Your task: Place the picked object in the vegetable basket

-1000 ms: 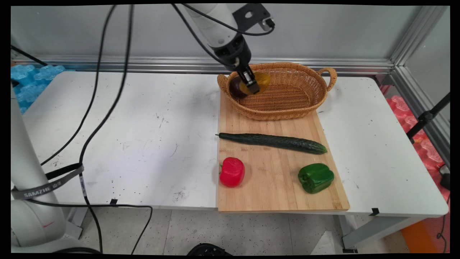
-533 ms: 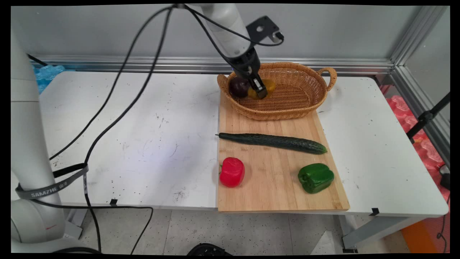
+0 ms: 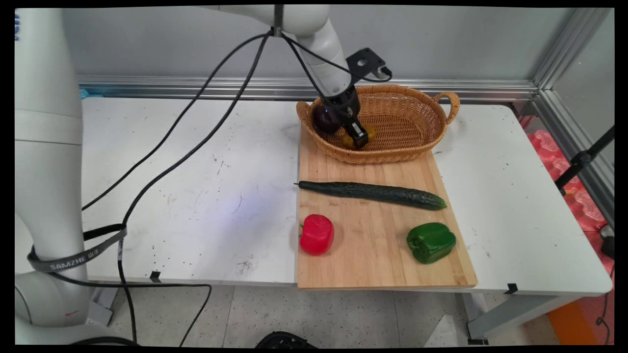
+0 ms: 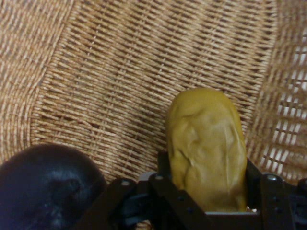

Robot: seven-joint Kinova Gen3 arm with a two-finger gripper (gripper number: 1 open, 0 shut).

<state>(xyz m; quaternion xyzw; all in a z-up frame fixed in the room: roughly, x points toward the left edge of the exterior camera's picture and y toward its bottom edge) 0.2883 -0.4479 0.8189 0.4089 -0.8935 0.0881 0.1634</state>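
My gripper point(image 3: 359, 138) sat low inside the basket point(image 3: 417, 122), toward its left end, closed on a potato point(image 4: 207, 148).

Hand view only: the potato, yellow-brown and lumpy, stood lengthwise between my fingers point(image 4: 165, 191), its far end pointing out over the basket's woven floor point(image 4: 120, 72). A dark fruit point(image 4: 45, 187), round and glossy, lay at the lower left, near the potato but apart from it. The weave curved up into a wall at both sides of the picture. Whether the potato touched the floor, I could not tell.

Main view only: the potato point(image 3: 369, 133) showed as a small yellow patch either side of my gripper, which hid most of it. The dark fruit point(image 3: 325, 119) lay just behind and left of it, against the basket's left wall, partly covered by my wrist. The basket, oval with a handle at each end, stood on the far end of a board point(image 3: 373, 235).

Other items on the board:
- cucumber point(image 3: 373, 193), lying across it just in front of the basket, stem end past the left edge.
- red pepper point(image 3: 316, 234), near left edge.
- green pepper point(image 3: 431, 242), near right side.

The board lay on a table point(image 3: 196, 171), its near end over the table's front edge. Black cables point(image 3: 196, 147) hung from my arm across the table's left half.
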